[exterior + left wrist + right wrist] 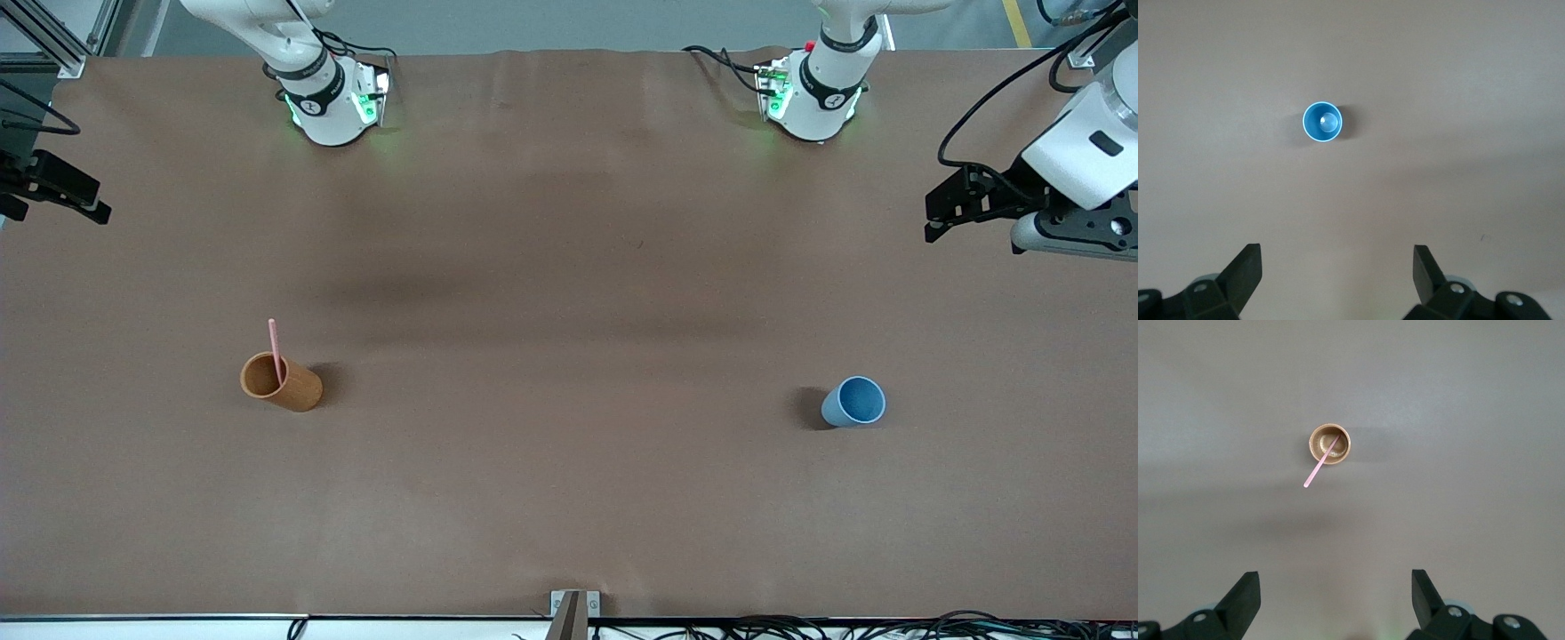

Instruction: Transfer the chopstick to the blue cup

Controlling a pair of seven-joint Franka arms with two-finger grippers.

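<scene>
Nothing has been picked up yet; the pink chopstick (276, 350) stands leaning in the orange-brown cup (281, 382), which sits toward the right arm's end of the table, its upper length sticking out over the rim; the blue cup (854, 402) stands upright and empty toward the left arm's end, well apart from the orange-brown one, both at about the same nearness to the front camera.

The right gripper (1335, 600) hangs high over bare table at its own end, its fingers spread wide and holding nothing, with the orange-brown cup and stick in plain sight of its wrist camera; the left gripper (1337, 273) hangs likewise over the brown table cover (569, 267) at its end, fingers spread and empty, looking down into the blue cup; that arm is on the move.

To my eye the task is at its very start, the reach for the blue cup being the step in hand; the right gripper would need to come down over the orange-brown cup and pinch the exposed part of the stick without knocking the cup; then lift it clear of the rim.
</scene>
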